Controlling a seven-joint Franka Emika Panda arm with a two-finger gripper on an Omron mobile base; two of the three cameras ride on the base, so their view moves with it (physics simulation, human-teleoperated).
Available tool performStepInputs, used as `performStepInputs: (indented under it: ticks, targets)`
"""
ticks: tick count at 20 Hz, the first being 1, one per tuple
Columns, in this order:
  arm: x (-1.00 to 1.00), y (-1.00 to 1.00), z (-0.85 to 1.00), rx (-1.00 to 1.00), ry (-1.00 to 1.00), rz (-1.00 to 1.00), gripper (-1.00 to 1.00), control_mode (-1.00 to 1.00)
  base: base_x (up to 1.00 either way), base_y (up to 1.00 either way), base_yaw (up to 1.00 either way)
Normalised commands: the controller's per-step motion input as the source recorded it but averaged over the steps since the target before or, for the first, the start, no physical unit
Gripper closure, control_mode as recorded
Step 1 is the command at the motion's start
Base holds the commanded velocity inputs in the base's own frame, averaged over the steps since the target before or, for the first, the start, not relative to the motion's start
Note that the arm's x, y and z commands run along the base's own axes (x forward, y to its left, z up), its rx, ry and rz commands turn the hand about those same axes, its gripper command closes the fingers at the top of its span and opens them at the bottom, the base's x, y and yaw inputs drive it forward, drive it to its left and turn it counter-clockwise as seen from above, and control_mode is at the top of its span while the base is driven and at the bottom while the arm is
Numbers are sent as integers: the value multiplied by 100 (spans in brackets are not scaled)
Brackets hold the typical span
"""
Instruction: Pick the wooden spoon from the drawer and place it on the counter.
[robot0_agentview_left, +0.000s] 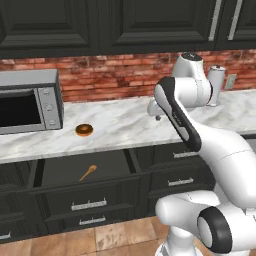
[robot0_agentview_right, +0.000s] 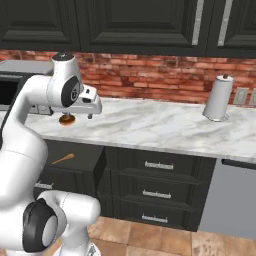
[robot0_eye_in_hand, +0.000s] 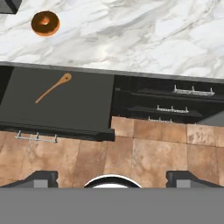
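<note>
The wooden spoon (robot0_agentview_left: 88, 172) (robot0_agentview_right: 62, 159) (robot0_eye_in_hand: 53, 87) lies flat in the pulled-out drawer (robot0_agentview_left: 62, 170) (robot0_agentview_right: 82, 154) (robot0_eye_in_hand: 81, 107), with its bowl toward the counter (robot0_agentview_left: 125, 125) (robot0_agentview_right: 160, 125) (robot0_eye_in_hand: 131, 39). My gripper (robot0_agentview_left: 157, 116) (robot0_agentview_right: 90, 115) (robot0_eye_in_hand: 112, 178) hangs above the counter's front edge, well above the drawer and to the spoon's right. It is open, its fingertips (robot0_eye_in_hand: 40, 177) stand wide apart, and nothing is between them.
A brown donut (robot0_agentview_left: 84, 130) (robot0_agentview_right: 66, 120) (robot0_eye_in_hand: 45, 23) sits on the counter behind the drawer. A microwave (robot0_agentview_left: 27, 102) stands at the left and a paper towel roll (robot0_agentview_left: 217, 85) (robot0_agentview_right: 218, 97) at the right. Shut narrower drawers (robot0_eye_in_hand: 188, 94) lie to the right of the open one.
</note>
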Motion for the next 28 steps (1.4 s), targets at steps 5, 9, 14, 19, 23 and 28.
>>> performStepInputs:
  ticks: [5, 9, 14, 19, 23, 28]
  targets:
    - [0, 14, -17, 4, 3, 0, -100, -100, 0, 0, 0]
    - [8, 49, -61, 10, 8, 0, -100, -100, 0, 0, 0]
    - [1, 52, -52, 11, 11, 11, -100, -100, 0, 0, 0]
    - [-1, 41, -32, 2, 1, 12, -100, -100, 0, 0, 0]
    - [7, 57, -52, 0, 7, 5, -100, -100, 0, 0, 0]
    - [32, 67, -86, 0, 9, 0, -100, -100, 0, 0, 0]
